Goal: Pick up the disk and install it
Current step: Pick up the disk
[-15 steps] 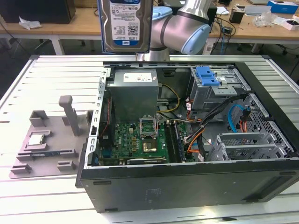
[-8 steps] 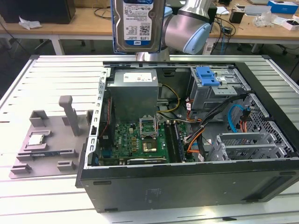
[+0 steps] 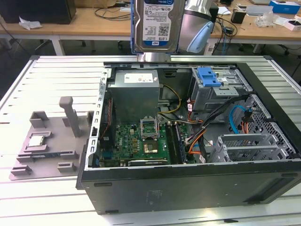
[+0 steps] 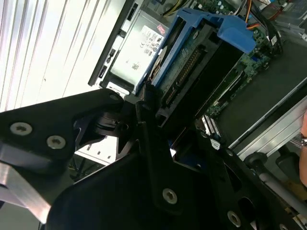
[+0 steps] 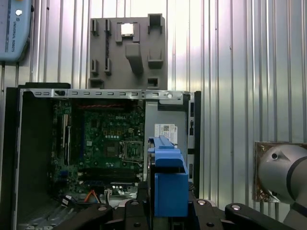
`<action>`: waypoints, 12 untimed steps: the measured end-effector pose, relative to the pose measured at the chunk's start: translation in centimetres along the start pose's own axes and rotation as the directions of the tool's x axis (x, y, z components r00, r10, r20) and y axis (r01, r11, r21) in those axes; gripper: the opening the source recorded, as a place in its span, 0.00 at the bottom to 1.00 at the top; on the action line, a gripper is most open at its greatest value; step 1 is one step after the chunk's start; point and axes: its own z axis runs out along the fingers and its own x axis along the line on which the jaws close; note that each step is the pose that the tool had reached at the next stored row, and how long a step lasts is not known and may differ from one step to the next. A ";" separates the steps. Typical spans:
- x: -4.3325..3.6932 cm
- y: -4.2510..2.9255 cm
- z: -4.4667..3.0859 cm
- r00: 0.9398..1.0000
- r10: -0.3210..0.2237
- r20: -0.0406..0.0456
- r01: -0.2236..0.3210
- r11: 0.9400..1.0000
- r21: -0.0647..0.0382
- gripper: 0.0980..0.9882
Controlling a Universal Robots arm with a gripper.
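Silver with a blue frame, the disk [image 3: 156, 26] stands upright with its long axis vertical and its label facing the exterior view, high above the open computer case [image 3: 188, 141]. The black hand [image 4: 156, 108] is closed on its frame edges. The case lies on a ribbed metal table [image 3: 56, 80], with a grey fixture [image 3: 51, 136] beside it on the exterior view's left. Cluttered wooden tables [image 3: 84, 23] stand behind.

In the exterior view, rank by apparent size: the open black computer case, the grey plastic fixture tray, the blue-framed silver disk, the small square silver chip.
1. Black computer case
2. Grey fixture tray
3. Blue-framed silver disk, cropped at top, so unsure against tray
4. Silver chip
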 end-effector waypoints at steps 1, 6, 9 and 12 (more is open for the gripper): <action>0.00 -0.33 -0.02 1.000 0.000 0.000 0.000 1.000 0.000 0.30; 0.02 -1.91 -0.12 1.000 0.000 0.000 0.000 1.000 0.000 0.30; 0.04 -2.78 -0.17 1.000 0.000 0.000 0.000 1.000 0.000 0.30; 0.05 -3.77 -0.22 1.000 0.000 0.000 0.000 1.000 0.000 0.30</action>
